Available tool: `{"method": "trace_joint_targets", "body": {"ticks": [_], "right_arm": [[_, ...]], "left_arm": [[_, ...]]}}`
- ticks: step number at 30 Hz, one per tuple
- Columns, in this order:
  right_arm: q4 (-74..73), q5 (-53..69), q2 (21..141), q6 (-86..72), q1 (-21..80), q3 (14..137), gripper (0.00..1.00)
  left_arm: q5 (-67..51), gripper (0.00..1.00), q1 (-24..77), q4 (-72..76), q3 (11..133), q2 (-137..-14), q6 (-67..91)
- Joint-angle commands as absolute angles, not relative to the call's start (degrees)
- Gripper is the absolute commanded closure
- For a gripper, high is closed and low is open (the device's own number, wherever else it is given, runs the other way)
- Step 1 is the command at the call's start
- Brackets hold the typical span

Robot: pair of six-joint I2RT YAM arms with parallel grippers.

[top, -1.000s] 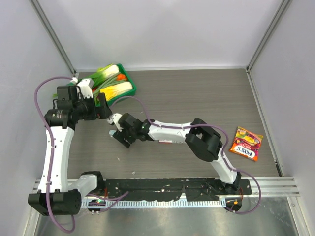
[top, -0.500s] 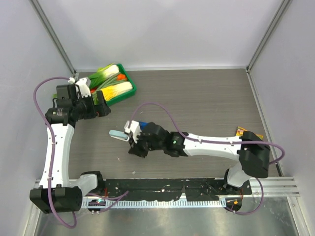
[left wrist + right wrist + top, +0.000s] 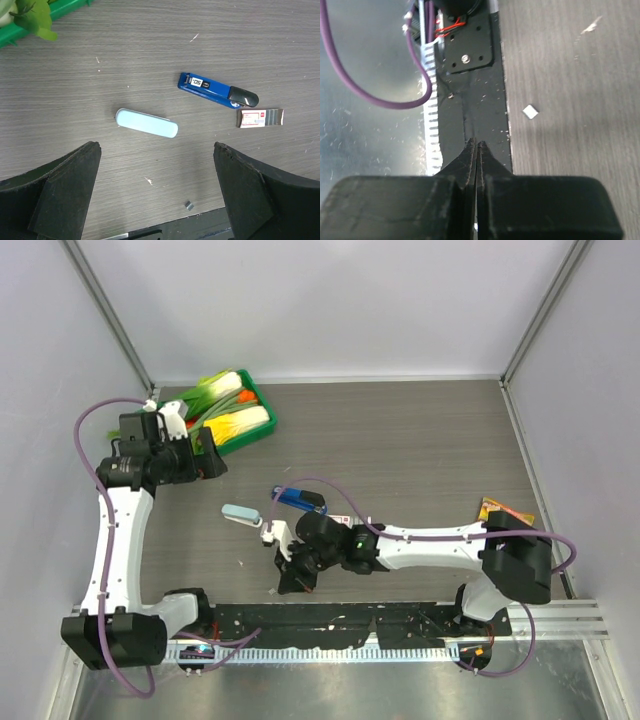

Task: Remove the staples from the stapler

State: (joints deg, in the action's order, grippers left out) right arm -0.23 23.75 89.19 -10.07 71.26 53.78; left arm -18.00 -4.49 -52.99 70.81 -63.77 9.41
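My left gripper (image 3: 156,150) hangs above the table (image 3: 420,440) with its two fingers spread wide and nothing between them. Through that gap, in the left wrist view, I see the stapler (image 3: 146,123), a pale blue oblong lying flat on the wood, touching nothing. To its right, apart from it, lies a dark blue tool (image 3: 217,90) with a black end. Just past that end sits a small red-and-white box (image 3: 260,118), close to the tool but not against it. A tiny grey bit (image 3: 189,204) lies nearer the table's edge. The corner of a green tray (image 3: 258,395) holding leafy vegetables (image 3: 225,390) sits behind and to the side, well clear of the stapler. My right gripper (image 3: 476,150) is down at the near edge, fingers pressed flat together, and I can see nothing caught between them. Its tips point over the black mounting plate (image 3: 470,65), with a purple cable (image 3: 390,105) looping to one side and a small square scrap (image 3: 530,111) on the wood to the other. From above, my right arm stretches low across the near part of the table, its wrist just beside the box and the blue tool, with the stapler off to its left and uncovered. A sweets packet (image 3: 495,508) peeks from behind that arm's elbow.
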Motion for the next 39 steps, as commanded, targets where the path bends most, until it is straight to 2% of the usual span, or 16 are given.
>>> {"method": "trace_joint_targets", "body": {"ticks": [1, 7, 17, 29, 39], "right_arm": [[4.3, 31.8, 90.9, -6.1, 71.8, 52.6, 0.99], [8.6, 35.9, 97.8, -8.2, 72.1, 55.4, 0.99], [4.5, 41.0, 104.8, -4.4, 72.2, 61.5, 0.99], [1.4, 40.8, 109.7, -2.7, 72.2, 65.6, 0.99], [0.4, 35.8, 112.6, -1.3, 72.2, 67.2, 0.99]], "left_arm": [[-19.0, 0.0, -4.7, -51.1, 72.2, -65.7, 8.8], [-18.3, 0.0, -4.7, -51.1, 72.0, -67.1, 7.6], [-18.5, 0.0, -4.7, -50.3, 70.8, -65.8, 6.9], [-18.3, 0.0, -4.7, -50.2, 71.4, -65.9, 6.9], [-17.7, 0.0, -4.7, -50.0, 71.5, -66.2, 6.4]]}}
